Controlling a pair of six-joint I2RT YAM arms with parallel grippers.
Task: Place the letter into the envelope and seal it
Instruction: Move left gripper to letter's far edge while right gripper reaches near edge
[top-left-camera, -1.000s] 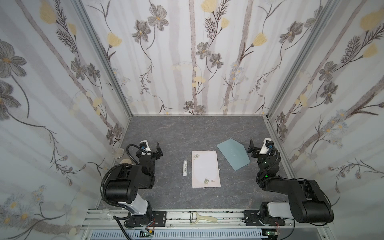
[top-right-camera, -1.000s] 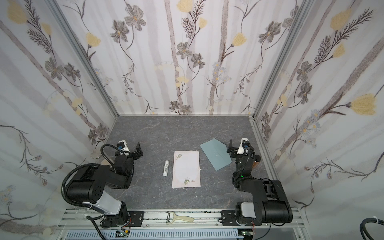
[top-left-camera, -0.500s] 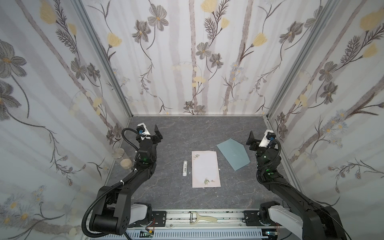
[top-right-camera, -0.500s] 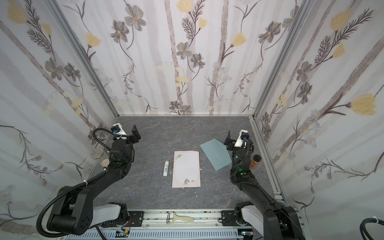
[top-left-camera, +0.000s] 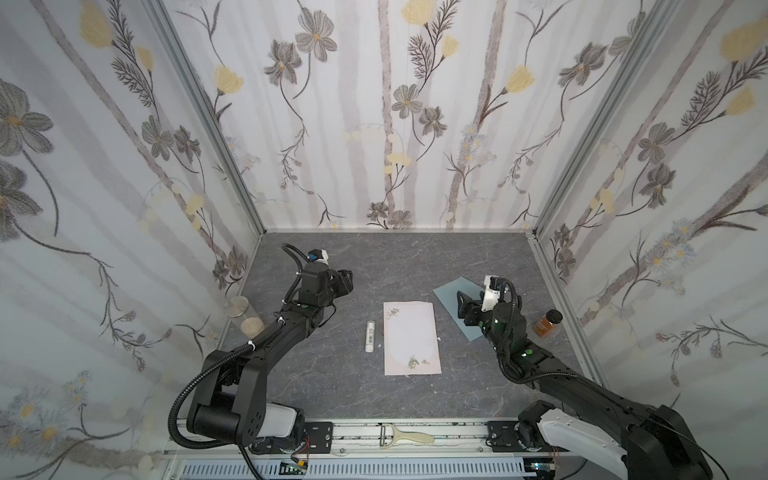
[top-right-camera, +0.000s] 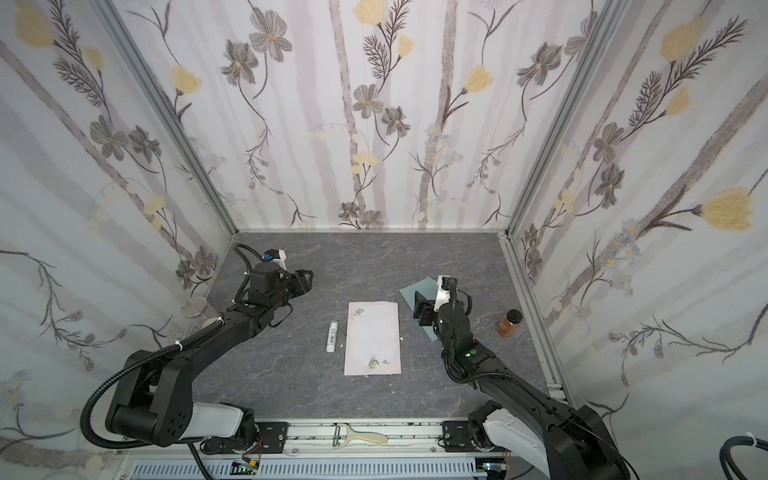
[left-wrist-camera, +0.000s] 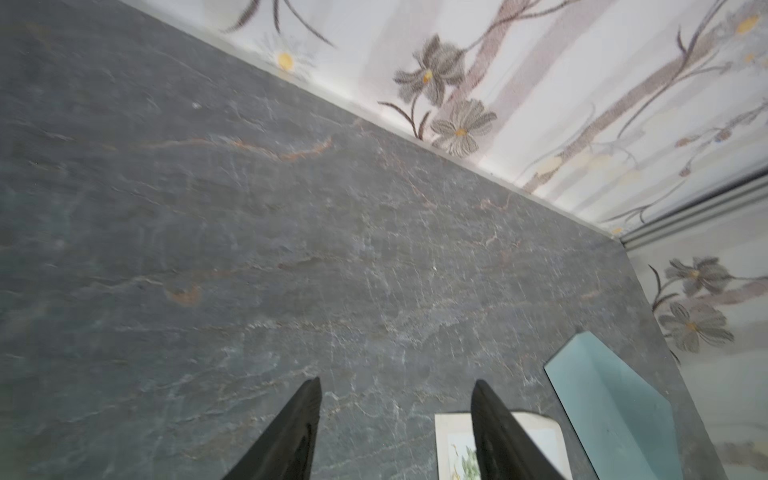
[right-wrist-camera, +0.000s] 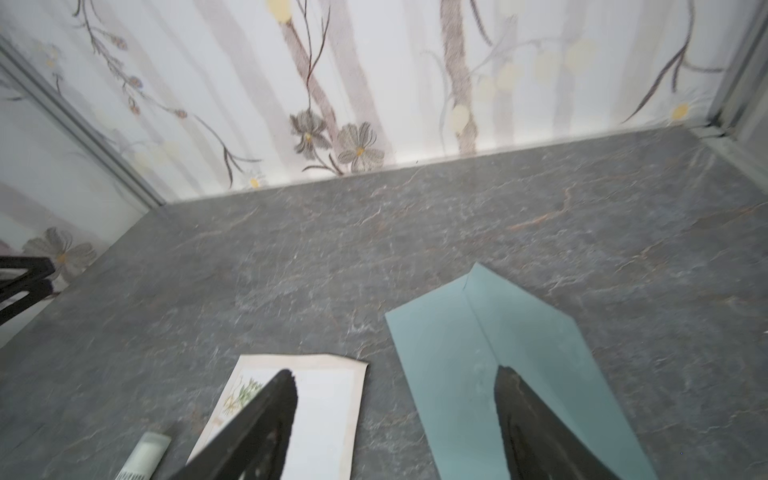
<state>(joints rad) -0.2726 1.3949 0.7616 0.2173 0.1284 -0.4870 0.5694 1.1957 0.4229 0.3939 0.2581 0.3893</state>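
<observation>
Flatly, thin rectangular letter (top-left-camera: 411, 338), pointed-flap envelope (right-wrist-camera: 457, 353), veined stone table (top-left-camera: 374, 257).

Both arms unfold from their tucked pose and stretch out over the table (top-left-camera: 415, 266). The left gripper (top-left-camera: 345, 281) now hangs farther back and nearer the middle. The right gripper (top-left-camera: 464, 305) now sits over the envelope (top-left-camera: 448, 291), uncovering an orange jar (top-left-camera: 547, 322).

Small booth papered with flowers.
Three walls (top-left-camera: 374, 124) carry pale wallpaper with grey and yellow blossoms. Metal posts (top-left-camera: 210, 124) mark the back corners, the floor (top-left-camera: 395, 257) is dark veined stone, and a rail (top-left-camera: 461, 434) fronts it.
</observation>
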